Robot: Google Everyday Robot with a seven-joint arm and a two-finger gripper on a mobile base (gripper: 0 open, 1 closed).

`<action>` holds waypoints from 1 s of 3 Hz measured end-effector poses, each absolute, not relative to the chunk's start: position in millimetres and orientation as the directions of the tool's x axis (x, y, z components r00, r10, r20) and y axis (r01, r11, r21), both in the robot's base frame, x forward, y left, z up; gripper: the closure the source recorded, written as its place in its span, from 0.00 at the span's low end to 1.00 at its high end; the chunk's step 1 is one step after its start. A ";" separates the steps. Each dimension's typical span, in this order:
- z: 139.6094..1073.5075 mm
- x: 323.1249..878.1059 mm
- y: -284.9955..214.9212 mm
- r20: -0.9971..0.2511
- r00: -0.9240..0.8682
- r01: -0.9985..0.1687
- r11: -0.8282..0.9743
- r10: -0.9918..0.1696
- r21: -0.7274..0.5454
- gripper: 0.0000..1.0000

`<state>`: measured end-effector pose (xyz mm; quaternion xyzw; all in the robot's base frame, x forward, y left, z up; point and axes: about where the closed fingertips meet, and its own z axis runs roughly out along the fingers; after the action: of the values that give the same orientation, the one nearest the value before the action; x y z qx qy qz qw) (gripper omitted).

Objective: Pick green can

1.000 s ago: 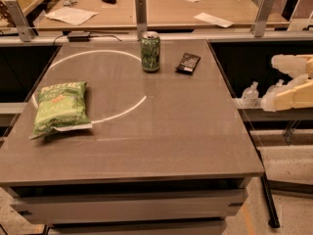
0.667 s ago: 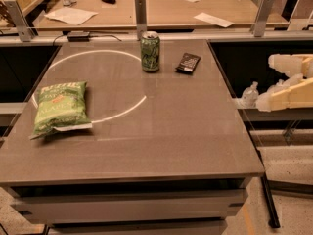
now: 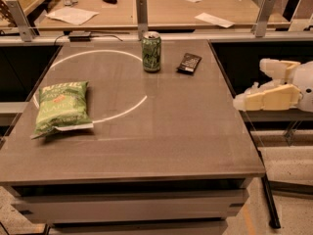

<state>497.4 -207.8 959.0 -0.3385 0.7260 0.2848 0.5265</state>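
The desk (image 3: 171, 136) has a plain grey-brown top, narrow at the far edge and wide at the near one, and most of it is bare: the strip along the near edge and the right-hand strip along its right edge carry nothing. The can (image 3: 151, 52) stands upright close to the far edge, a little right of the desk's middle line, on the far arc of a thin white ring (image 3: 128, 109) marked on the top. Its silver rim is uppermost, and nothing touches it; there is open room on its left, front and right. Just right of it, apart from it, lies a dark flat packet (image 3: 189, 62), skewed to the edges. A green chip bag (image 3: 61, 106) lies flat near the left edge, well apart from the can, covering the ring's left side. The gripper (image 3: 249, 98) hangs off the desk, past its right edge and about level with the desk's middle depth, pointing left toward the top; it is well apart from the can and touches nothing that I can see. Its jaws stand wide open. Behind the far edge runs a rail with upright posts (image 3: 142, 11), one directly behind the can, and beyond it a wooden bench (image 3: 161, 13) bearing loose papers (image 3: 72, 15).
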 end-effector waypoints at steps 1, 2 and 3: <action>945.0 518.4 -210.0 -0.966 -0.187 -0.779 0.626 -0.179 0.035 0.00; 928.4 540.8 -213.4 -0.965 -0.161 -0.783 0.622 -0.209 -0.004 0.00; 914.7 564.4 -213.0 -0.963 -0.153 -0.793 0.609 -0.224 -0.015 0.00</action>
<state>564.4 -213.0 914.7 -0.3564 0.7129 0.2615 0.5444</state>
